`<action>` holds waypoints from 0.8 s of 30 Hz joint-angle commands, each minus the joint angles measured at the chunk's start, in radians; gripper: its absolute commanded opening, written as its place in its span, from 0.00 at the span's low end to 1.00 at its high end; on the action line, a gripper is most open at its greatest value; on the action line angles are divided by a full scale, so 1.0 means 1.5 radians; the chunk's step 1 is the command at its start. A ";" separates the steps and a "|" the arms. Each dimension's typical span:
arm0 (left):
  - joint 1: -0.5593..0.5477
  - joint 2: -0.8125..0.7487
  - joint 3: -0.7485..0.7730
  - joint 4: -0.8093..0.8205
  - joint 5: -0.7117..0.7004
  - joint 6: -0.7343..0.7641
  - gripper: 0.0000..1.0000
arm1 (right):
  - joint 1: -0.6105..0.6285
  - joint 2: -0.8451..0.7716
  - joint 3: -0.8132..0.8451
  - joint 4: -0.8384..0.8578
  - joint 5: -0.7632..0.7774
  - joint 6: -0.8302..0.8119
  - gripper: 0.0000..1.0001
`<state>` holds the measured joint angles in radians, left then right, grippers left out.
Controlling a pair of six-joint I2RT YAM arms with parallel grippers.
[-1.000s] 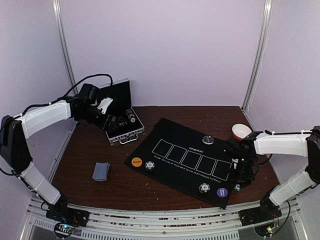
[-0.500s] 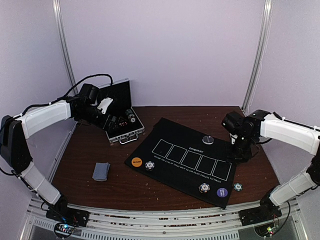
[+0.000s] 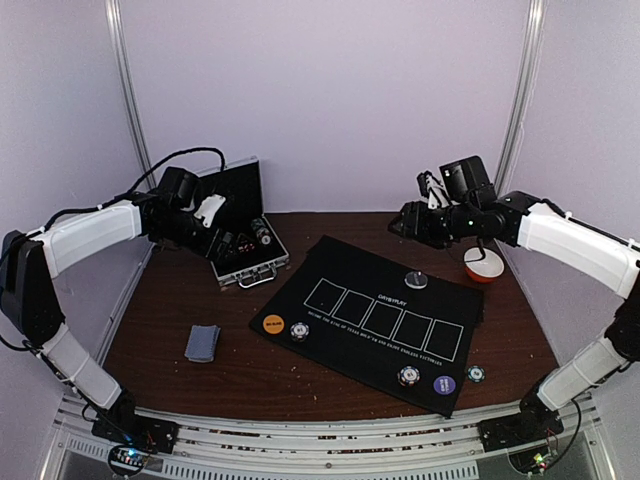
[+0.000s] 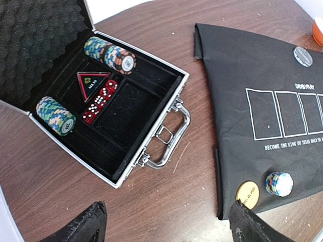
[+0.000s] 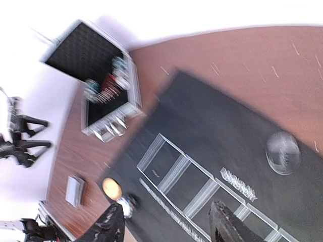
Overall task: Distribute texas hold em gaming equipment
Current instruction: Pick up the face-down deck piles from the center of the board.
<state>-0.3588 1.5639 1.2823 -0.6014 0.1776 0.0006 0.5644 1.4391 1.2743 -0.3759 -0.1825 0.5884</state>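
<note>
Distribution only partly done
Chips and buttons lie on the mat; cards are on the bench, with more chips in the case. Left claw and right claw are wide, empty.

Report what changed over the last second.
The right gripper let go of a chip on the table right of the mat, opened its jaws and swung up and back toward the mat's far edge. The left gripper, case, cards and bowl stayed put.
</note>
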 commanded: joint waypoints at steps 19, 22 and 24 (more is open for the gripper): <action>-0.184 -0.266 -0.367 -0.067 -0.294 -0.412 0.98 | 0.122 0.111 0.078 0.022 0.051 -0.174 1.00; -0.207 -0.253 -0.380 -0.078 -0.316 -0.438 0.98 | 0.128 0.119 0.076 0.016 0.053 -0.180 1.00; -0.208 -0.246 -0.380 -0.077 -0.317 -0.444 0.98 | 0.129 0.119 0.069 0.015 0.054 -0.182 1.00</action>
<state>-0.6514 1.1793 0.7216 -0.7101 -0.2413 -0.5854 0.7475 1.6154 1.3586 -0.3286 -0.1265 0.3458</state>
